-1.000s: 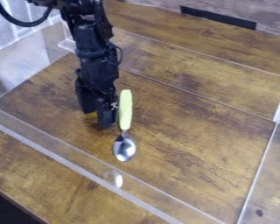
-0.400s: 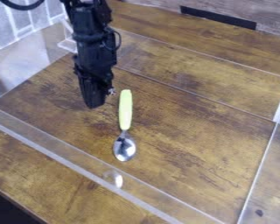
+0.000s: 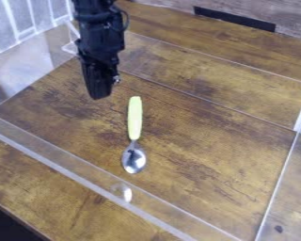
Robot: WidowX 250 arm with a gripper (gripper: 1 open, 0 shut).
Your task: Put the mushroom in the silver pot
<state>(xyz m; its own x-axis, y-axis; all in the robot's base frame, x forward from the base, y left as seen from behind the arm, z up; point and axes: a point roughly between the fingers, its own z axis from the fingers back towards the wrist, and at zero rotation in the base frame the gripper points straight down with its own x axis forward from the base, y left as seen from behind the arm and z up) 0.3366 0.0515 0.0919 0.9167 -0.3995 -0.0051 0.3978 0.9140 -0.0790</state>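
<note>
So you've got a table with a low see-through tray sitting on it, its walls running around most of the surface. Your arm comes in from the top left, and the gripper hangs over the left-middle part of the tray floor, pointing down, off the surface. A spoon lies flat inside the tray just right of the gripper and a bit nearer you, not touching it. Its handle points away from you, its bowl sits at the near end, close to the tray's front wall.
</note>
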